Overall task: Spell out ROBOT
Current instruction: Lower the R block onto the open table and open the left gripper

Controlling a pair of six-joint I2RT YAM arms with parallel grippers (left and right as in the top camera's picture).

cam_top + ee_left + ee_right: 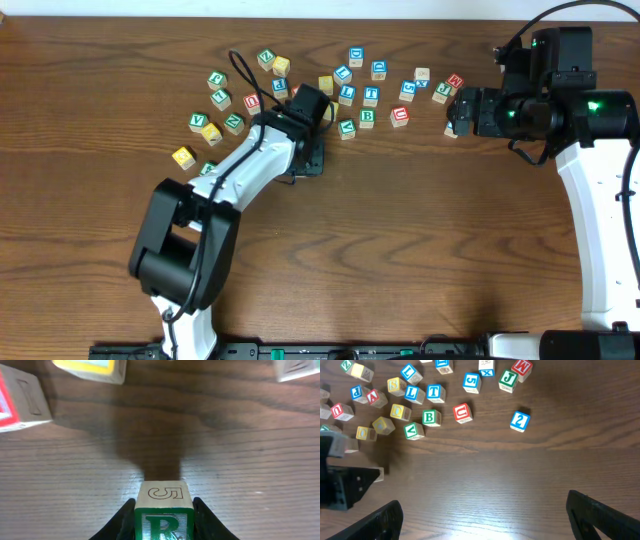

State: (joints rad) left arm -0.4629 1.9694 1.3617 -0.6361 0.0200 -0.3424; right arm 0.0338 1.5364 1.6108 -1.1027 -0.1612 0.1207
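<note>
R cube: green-framed face R, bare-wood face 5 | B cube: green B | T cube: blue T | red-lettered cube: U | blue-framed cube: 2 | green-framed cube: J

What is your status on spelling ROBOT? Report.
Left gripper shut on green R cube. Right gripper open, empty. B cube, T cube loose in the scatter. Nothing directly ahead of it.

Our left arm reaches diagonally from the near edge toward the far middle, wrist low; its jaws are closed on the green-framed R cube; our right arm rises along the right side, wrist bent leftward; its jaws stand wide apart.
</note>
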